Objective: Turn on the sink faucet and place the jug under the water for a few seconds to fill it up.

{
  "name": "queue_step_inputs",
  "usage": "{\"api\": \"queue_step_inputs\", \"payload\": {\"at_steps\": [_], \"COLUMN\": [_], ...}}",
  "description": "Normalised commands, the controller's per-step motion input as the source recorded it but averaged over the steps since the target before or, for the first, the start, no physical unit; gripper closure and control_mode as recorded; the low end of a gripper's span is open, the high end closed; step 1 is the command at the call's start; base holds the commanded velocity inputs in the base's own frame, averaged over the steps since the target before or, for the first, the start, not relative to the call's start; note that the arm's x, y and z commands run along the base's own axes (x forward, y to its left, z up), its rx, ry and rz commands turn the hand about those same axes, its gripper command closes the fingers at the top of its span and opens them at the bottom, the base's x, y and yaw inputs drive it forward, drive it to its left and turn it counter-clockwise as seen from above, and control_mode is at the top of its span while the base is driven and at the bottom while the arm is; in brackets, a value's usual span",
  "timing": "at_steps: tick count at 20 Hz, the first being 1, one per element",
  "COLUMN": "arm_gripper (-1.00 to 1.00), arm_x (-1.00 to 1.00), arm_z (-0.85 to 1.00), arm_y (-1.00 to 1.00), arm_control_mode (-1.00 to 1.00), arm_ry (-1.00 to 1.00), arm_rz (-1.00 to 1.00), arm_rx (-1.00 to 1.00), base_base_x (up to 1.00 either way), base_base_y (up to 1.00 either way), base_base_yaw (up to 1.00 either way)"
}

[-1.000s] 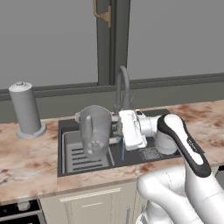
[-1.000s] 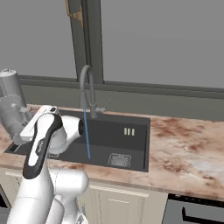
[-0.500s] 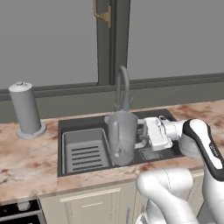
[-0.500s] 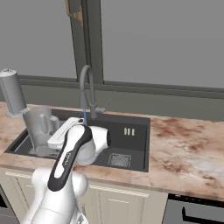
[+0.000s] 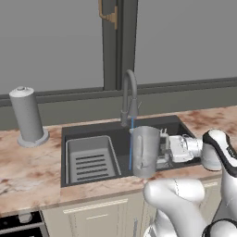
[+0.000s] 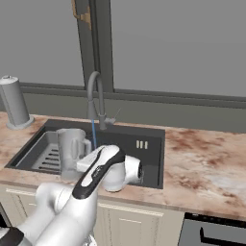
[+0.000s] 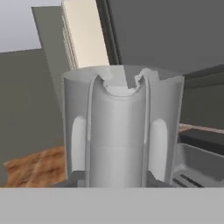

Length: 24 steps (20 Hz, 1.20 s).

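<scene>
- Your end effector [image 5: 163, 147] is pinched on the handle of the jug [image 5: 146, 151]; in the hand view that looped handle sits dead centre, right in front of the camera.
- You hold the jug upright over the sink [image 5: 78, 133], just right of the slotted rack [image 5: 90, 159].
- The tap is already on: the water [image 5: 131, 143] drops in a thin blue line from the sink faucet [image 5: 129, 98].
- In the left base view the stream seems to run at the jug's left edge, and in the right base view it falls just beside the jug [image 6: 72, 149]. You cannot tell whether it enters the mouth.
- What is left, by my judgement: centre the jug under the stream and wait a few seconds.
- Farther off, the grey canister [image 5: 28, 115] stands on the counter [image 5: 28, 162], well apart.
</scene>
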Motion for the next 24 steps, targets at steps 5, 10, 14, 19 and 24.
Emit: {"api": "queue_step_inputs", "payload": {"at_steps": [5,10,14,19,24], "arm_gripper": [1.00,1.00,1.00,1.00,1.00], "arm_x": [0.70,0.79,0.65,0.59,0.51], "arm_z": [-0.31,-0.29,-0.32,-0.44,-0.45], "arm_y": [-0.59,-0.33,-0.19,-0.04,0.00], "arm_control_mode": [-1.00,-1.00,-1.00,-1.00,-1.00], "arm_ry": [0.27,0.23,0.09,0.01,0.00], "arm_rz": [0.00,0.00,0.00,0.00,0.00], "arm_rx": [-0.05,-0.09,-0.11,-0.12,-0.07], "base_base_x": [0.00,0.00,0.00,0.00,0.00], "base_base_y": [0.00,0.00,0.00,0.00,0.00], "base_base_yaw": [0.00,0.00,0.00,0.00,0.00]}}
